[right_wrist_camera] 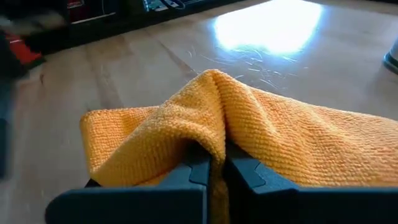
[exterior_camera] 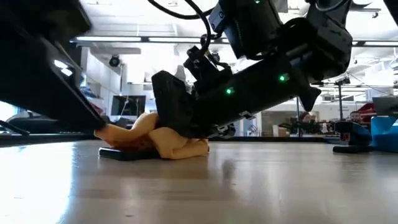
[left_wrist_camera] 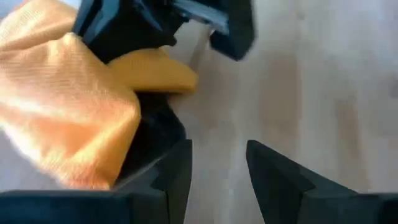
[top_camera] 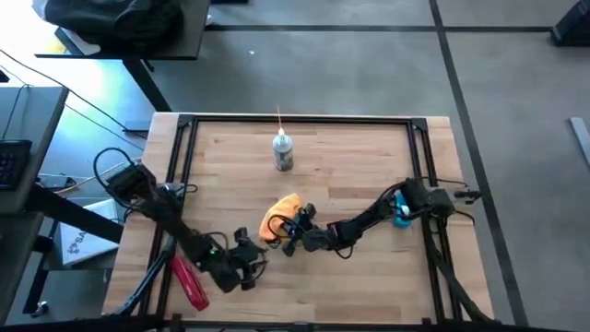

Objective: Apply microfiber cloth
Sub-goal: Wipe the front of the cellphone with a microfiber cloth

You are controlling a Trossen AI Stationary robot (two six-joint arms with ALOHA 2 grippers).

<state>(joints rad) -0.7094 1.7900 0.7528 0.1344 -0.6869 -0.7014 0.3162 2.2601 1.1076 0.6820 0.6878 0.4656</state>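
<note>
Right gripper [right_wrist_camera: 214, 171] sits closest to its wrist camera, jaws clamped on a raised fold of the microfiber cloth [right_wrist_camera: 261, 134]; the fold is pinched between the two dark fingers [right_wrist_camera: 245, 174] and the rest of the cloth spreads out on both sides of them over the desk [right_wrist_camera: 155, 68]. High view: right gripper [top_camera: 293, 224] at desk centre, reaching in from the right, cloth [top_camera: 279, 216] bunched just beside and under its tip. Cloth is orange-yellow, crumpled, not flat. Low view: cloth [exterior_camera: 165, 142] heaped on a thin black phone [exterior_camera: 121, 154] lying flat on the desk, right gripper [exterior_camera: 180, 121] pressing down into the heap from above.

Left gripper [top_camera: 247, 261] is near the front edge of the desk [top_camera: 369, 157], a little left of the cloth, not touching it. Left wrist view: left jaws [left_wrist_camera: 217, 180] apart, nothing between them, only bare wood; cloth [left_wrist_camera: 68, 106] lies ahead and to one side of them, close, with the other arm's dark gripper on top of it.

Red tool [top_camera: 187, 280] lies on the desk at front left, beside the left arm. White spray bottle [top_camera: 283, 151] stands upright towards the back middle, well apart from the cloth. Blue object [top_camera: 402, 212] sits by the right arm's base; cannot tell what it is.
</note>
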